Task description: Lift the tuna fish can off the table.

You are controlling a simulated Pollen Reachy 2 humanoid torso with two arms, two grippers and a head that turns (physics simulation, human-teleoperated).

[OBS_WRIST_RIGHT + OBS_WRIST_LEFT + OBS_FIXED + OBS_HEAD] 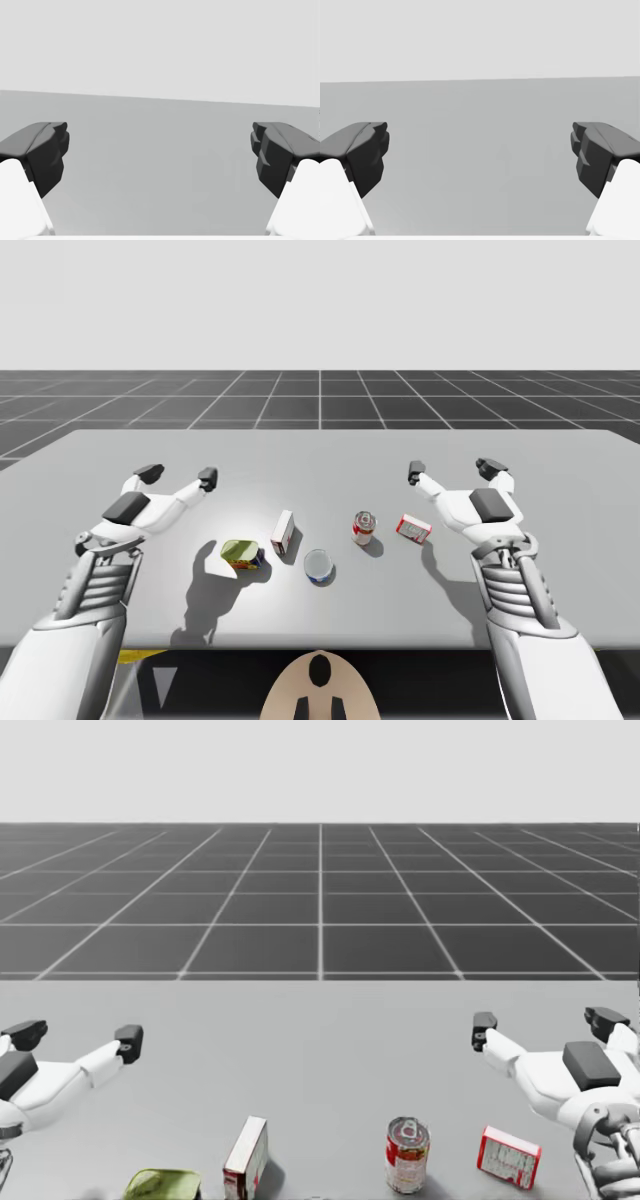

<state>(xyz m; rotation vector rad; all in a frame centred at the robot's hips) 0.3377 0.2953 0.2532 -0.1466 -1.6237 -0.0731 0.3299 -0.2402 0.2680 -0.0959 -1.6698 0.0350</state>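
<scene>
Head view: bottom edge cuts off the green-yellow item (162, 1185) and the base of the white-and-red box (246, 1160). Body of the left gripper (78, 1037) clipped at the left edge, right gripper (546, 1024) at the right. High view: green-yellow item (240, 555) too small to identify. Wrist views: all 4 fingers (362, 150) (280, 150) clipped by the frame edge.

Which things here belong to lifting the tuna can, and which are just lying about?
For the job: low blue tuna can; left gripper, open; right gripper, open.
Lying about: green-and-yellow object; upright white-and-red box; red can; red-and-white box.
</scene>
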